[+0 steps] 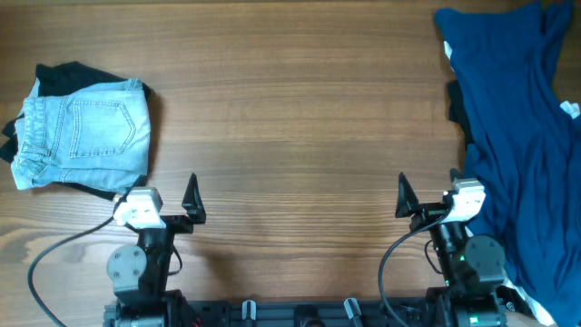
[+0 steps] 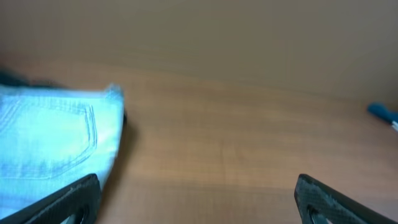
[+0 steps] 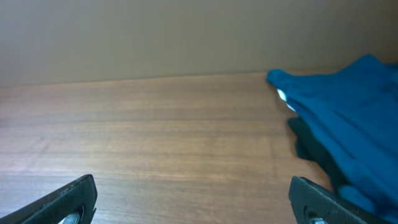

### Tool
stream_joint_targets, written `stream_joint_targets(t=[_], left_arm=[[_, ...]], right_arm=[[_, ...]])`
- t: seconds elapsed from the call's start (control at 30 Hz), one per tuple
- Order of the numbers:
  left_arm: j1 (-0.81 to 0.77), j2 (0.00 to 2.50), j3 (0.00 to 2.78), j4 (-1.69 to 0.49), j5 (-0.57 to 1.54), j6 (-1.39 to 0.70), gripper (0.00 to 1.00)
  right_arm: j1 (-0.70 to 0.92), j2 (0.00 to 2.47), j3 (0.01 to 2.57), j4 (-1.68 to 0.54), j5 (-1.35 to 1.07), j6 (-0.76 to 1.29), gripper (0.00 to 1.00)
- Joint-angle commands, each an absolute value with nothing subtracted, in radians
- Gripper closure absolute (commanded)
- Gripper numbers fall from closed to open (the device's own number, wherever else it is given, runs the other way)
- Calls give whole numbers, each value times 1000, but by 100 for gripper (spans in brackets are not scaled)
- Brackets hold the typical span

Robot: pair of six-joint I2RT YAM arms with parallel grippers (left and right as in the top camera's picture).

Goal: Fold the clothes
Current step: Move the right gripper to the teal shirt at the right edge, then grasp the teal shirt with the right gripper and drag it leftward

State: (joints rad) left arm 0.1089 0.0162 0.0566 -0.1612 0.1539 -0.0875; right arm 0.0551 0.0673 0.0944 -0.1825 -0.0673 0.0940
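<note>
Folding not yet begun — left gripper (image 2: 199,205) and right gripper (image 3: 193,205) hang wide open, empty, at 8 and 4 o'clock; the teal shirt (image 1: 517,136) lies heaped at 3 o'clock and likely needs drawing centreward first.

Both arms are mostly black. The left arm (image 1: 145,259) has a white boxy block (image 1: 138,207) at its far end. Nearer the base it has a round grey joint housing (image 1: 125,266), and a thin black cable (image 1: 45,254) loops out to the left. The right arm (image 1: 483,259) has a matching white block (image 1: 467,198), a curved black cable (image 1: 383,263) and a small green light (image 1: 463,261). The left gripper (image 2: 196,208) and right gripper (image 3: 194,208) have matte black, finely textured fingers (image 3: 336,199), which look pointed in the overhead view.
</note>
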Motion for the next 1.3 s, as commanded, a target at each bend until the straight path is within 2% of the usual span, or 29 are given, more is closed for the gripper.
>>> stream_joint_targets(t=[0.0,0.17,0.27,0.37,0.4,0.43,0.5,0.67,0.8,0.9,1.03,1.27], left_arm=[[103,94,201,-282,145,-120,0],[103,399,429,-391,139,-120,0],[103,594,570,-500,140,-120,0],[103,697,645,-561,149,-121,0],[103,717,649,-561,162,-121,0],[103,731,649,-566,171,-121,0],[103,736,649,-575,170,-121,0],[103,736,649,-585,170,-120,0],[103,736,649,-584,170,-120,0],[103,736,649,-584,170,-120,0],[103,736,649,-584,170,-120,0],[103,736,649,-584,169,-120,0]], right_arm=[[50,216,263,-271,20,116,0],[50,599,525,-449,23,115,0],[50,872,731,-648,17,112,0],[50,1053,842,-700,7,81,0],[50,1107,854,-696,80,126,0],[34,1163,853,-704,224,316,0],[-24,1251,852,-724,297,461,0],[-211,1500,849,-757,295,481,1],[-250,1602,849,-750,253,471,16],[-250,1612,849,-734,229,470,37],[-250,1613,849,-686,107,415,52],[-250,1613,798,-663,139,421,50]])
